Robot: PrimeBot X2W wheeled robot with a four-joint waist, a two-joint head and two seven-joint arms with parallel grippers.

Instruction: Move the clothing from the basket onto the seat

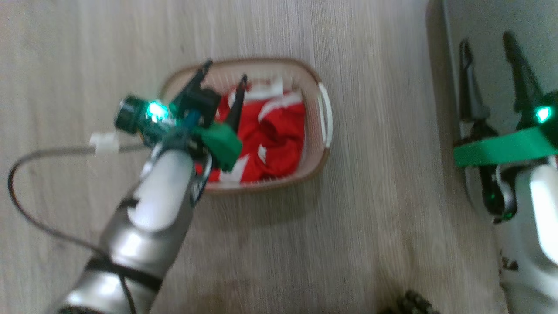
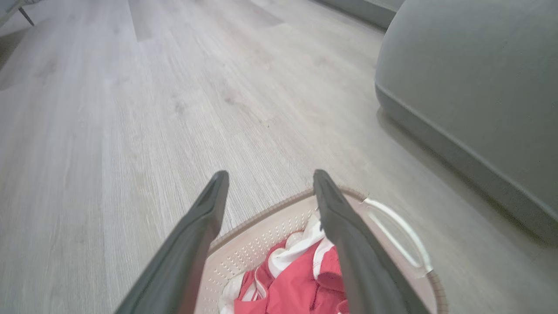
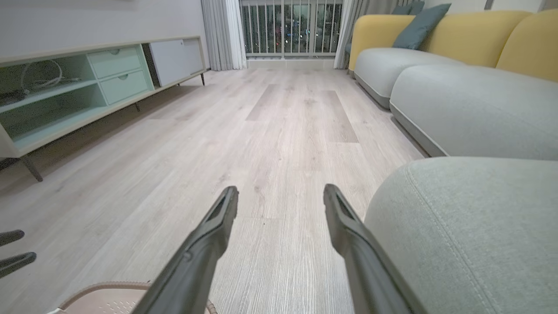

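A pale wood floor (image 1: pixel 348 240) runs under everything. The grey seat (image 1: pixel 484 22) fills the 3 o'clock edge of the head view, well apart from the basket (image 1: pixel 261 62), which stands on the floor near the middle. The red clothing (image 1: pixel 274 135) lies bunched inside the basket, white stripes showing, heaped toward its 3 o'clock side.

The left gripper (image 1: pixel 226 70) hangs over the basket's 10 o'clock part, fingers aimed at 1 o'clock. They are spread as wide as they go, with nothing between them. One tip is over the rim, the other over the clothing; whether that one touches the fabric cannot be told.

The right gripper (image 1: pixel 488 39) sits at 3 o'clock over the seat's near edge, fingers pointing to 12 o'clock. They too stand fully apart and hold nothing. In its wrist view bare floor shows between them and the seat lies just beside one finger at 4 o'clock.
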